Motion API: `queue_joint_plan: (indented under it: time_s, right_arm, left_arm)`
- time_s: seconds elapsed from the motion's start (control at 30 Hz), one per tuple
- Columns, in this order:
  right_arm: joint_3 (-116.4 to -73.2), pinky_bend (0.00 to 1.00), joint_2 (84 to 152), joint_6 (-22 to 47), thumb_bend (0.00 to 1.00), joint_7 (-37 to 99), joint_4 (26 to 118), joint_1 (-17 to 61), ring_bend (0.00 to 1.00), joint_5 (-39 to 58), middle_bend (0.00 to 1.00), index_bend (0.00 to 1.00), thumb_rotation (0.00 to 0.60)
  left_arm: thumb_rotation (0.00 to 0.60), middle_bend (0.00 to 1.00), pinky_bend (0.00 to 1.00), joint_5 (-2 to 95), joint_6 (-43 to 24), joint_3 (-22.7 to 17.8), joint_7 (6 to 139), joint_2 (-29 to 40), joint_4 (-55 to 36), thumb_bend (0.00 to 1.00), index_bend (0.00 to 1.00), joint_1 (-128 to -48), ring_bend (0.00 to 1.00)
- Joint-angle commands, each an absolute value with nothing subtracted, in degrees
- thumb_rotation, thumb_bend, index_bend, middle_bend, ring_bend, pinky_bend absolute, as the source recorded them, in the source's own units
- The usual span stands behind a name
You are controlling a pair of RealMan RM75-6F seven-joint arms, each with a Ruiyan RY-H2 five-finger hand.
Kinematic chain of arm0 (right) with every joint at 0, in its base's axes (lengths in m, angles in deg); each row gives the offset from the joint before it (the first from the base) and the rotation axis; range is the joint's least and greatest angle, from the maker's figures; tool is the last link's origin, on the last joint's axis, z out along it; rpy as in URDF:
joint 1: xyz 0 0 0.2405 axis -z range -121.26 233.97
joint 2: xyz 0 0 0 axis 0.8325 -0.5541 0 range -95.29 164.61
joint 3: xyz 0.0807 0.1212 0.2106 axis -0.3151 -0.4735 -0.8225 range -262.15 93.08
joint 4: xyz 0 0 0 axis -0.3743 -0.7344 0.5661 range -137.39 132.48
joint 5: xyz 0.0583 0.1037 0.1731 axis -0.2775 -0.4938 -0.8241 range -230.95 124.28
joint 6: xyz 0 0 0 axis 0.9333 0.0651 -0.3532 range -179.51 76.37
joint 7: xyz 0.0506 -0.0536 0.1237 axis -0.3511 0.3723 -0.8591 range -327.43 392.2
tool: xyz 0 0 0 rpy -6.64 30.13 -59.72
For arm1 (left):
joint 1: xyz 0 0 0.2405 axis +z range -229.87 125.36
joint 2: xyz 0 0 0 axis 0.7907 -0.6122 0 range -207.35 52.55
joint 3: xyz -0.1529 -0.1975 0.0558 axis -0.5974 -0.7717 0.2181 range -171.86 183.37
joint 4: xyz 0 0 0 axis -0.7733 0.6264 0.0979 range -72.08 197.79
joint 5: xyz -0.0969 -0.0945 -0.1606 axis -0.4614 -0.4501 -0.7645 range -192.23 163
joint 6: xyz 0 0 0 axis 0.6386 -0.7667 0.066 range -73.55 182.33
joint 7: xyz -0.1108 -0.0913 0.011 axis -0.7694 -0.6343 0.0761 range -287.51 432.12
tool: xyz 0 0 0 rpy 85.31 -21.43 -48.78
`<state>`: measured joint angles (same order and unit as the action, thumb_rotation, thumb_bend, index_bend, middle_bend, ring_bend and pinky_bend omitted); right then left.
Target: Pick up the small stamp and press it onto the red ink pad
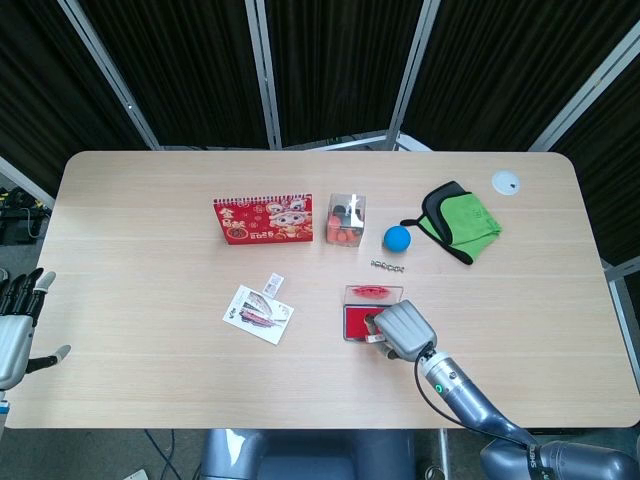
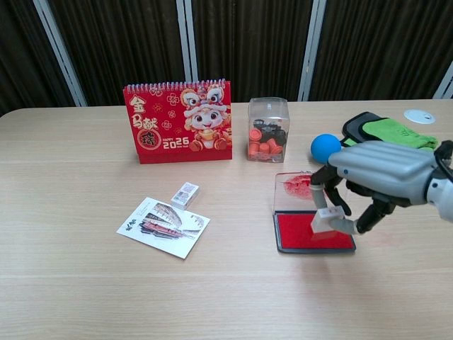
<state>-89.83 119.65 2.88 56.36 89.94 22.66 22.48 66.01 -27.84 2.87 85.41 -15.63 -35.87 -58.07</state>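
Observation:
My right hand (image 2: 379, 180) pinches the small stamp (image 2: 325, 220), a clear block with a red base, between thumb and fingers. The stamp is tilted and hangs just over the right half of the red ink pad (image 2: 301, 230), a few centimetres above its surface. The pad's clear lid (image 2: 297, 185) lies open behind it. In the head view the right hand (image 1: 403, 330) covers the pad's right edge, and the ink pad (image 1: 356, 320) shows to its left. My left hand (image 1: 15, 325) hangs off the table's left edge, fingers apart, holding nothing.
A red 2026 desk calendar (image 2: 178, 122), a clear box of orange caps (image 2: 268, 130), a blue ball (image 2: 325, 147) and a green and black cloth (image 2: 396, 134) stand behind the pad. A leaflet (image 2: 163, 226) and a small box (image 2: 185, 193) lie to the left.

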Motion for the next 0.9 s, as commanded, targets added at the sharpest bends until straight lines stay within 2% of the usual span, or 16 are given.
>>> queue_joint_plan:
  time_s: [0.03,0.23,0.6,0.9]
  right_arm:
    - [-92.39,1.0,118.5,2.3,0.44,53.71,90.94,22.05,0.93,19.15,0.64,0.57,0.6]
    - [-94.66,1.0,119.19,0.66,0.45,49.64,88.29,21.21,0.93,14.36,0.64,0.57,0.6]
    - [-93.49,1.0,123.03,-0.27,0.48,45.32,81.5,20.69,0.93,14.06,0.64,0.57,0.6]
    - [-92.29,1.0,124.31,-0.54,0.48,43.72,79.45,20.81,0.93,14.68,0.64,0.57,0.6]
  left_arm:
    - [0.6,0.0,0.0,65.93,-27.74,2.86,85.35,-15.64,-35.89,0.0,0.0,-58.12,0.0]
    - [0.6,0.0,0.0,65.77,-27.33,2.96,85.21,-15.74,-35.95,0.0,0.0,-58.27,0.0]
    - [0.6,0.0,0.0,65.42,-26.94,3.08,85.36,-15.76,-36.05,0.0,0.0,-58.43,0.0]
    - [0.6,0.0,0.0,65.28,-26.85,3.13,85.37,-15.83,-36.12,0.0,0.0,-58.49,0.0]
